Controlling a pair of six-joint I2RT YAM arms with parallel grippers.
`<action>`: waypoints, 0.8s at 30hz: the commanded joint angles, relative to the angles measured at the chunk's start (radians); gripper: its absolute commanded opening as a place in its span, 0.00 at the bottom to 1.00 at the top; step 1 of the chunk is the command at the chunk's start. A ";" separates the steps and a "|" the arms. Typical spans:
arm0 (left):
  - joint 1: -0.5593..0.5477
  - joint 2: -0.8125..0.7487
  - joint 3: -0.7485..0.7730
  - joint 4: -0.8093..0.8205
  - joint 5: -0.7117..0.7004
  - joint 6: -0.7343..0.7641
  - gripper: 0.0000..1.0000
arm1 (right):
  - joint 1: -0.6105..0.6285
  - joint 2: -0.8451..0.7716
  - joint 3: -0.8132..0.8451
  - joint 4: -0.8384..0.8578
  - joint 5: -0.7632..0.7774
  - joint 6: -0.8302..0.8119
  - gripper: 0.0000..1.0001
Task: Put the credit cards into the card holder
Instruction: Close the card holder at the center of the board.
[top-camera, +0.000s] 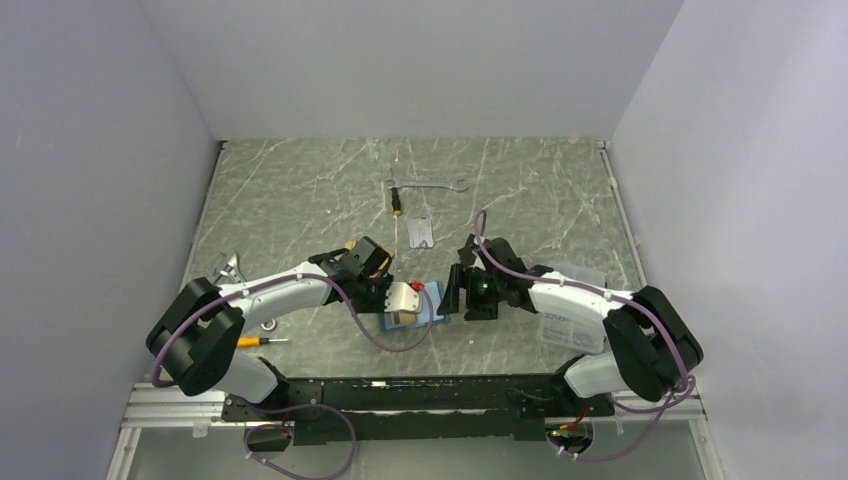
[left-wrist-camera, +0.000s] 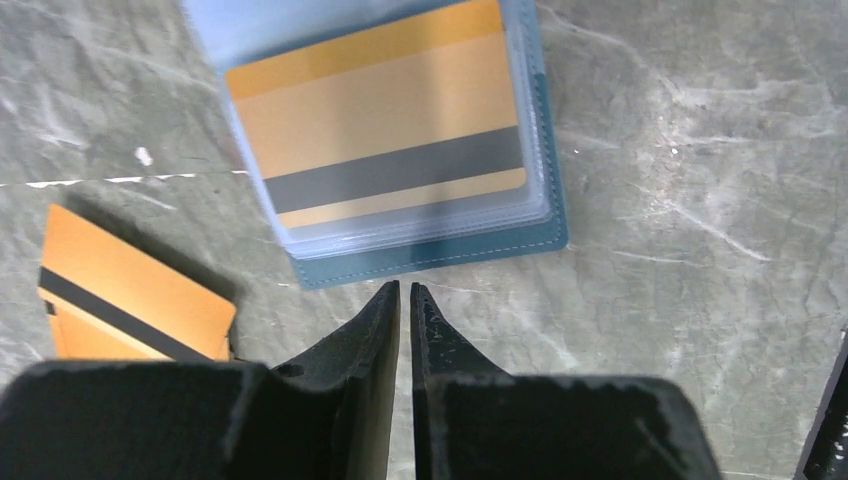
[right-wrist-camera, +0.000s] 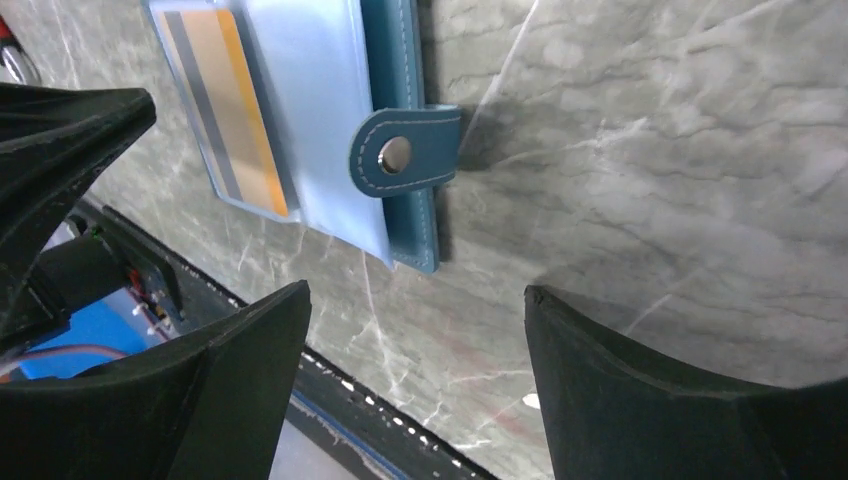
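At the near edge of the grey-green marbled stone table (top-camera: 300, 190), a slim screwdriver with an orange handle (top-camera: 252, 341) lies beside the left arm. A clear printed plastic packet (top-camera: 563, 326) lies partly under the right arm.

Both arms reach inward towards the middle of the table. The left claw (left-wrist-camera: 405, 292) is almost closed: its two black fingers stand with only a thin slit between them, and it has hold of nothing. Its tips point at the stitched edge of the small teal-blue leather-like folding card holder (left-wrist-camera: 440, 253), near it but apart from it. The holder lies open and flat on the table between the two claws.

An orange-gold plastic credit card with a dark stripe (left-wrist-camera: 385, 130) sits inside the holder's uppermost clear pale-blue pocket. A second orange-gold card with a black stripe (left-wrist-camera: 130, 295) lies loose on the table near the holder, off to the left in the left wrist view.

The right claw (right-wrist-camera: 415, 300) is spread wide and grips nothing. It hangs over bare table just beside the holder's teal snap tab with a metal stud (right-wrist-camera: 405, 155), which sticks out from the holder's side edge.

Farther back lie a small clear packet (top-camera: 421, 232), then a thin screwdriver with a yellow-and-black handle (top-camera: 398, 205), and farthest a silver open-ended wrench (top-camera: 427, 185).
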 joint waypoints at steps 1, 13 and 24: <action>0.015 -0.022 0.051 -0.014 0.063 -0.008 0.15 | -0.014 -0.048 -0.051 0.098 -0.004 0.043 0.82; 0.017 0.084 0.052 0.038 0.029 0.018 0.15 | -0.065 0.137 -0.165 0.515 -0.199 0.177 0.69; 0.016 0.083 0.004 0.064 0.024 -0.014 0.15 | -0.100 0.233 -0.289 0.969 -0.352 0.315 0.49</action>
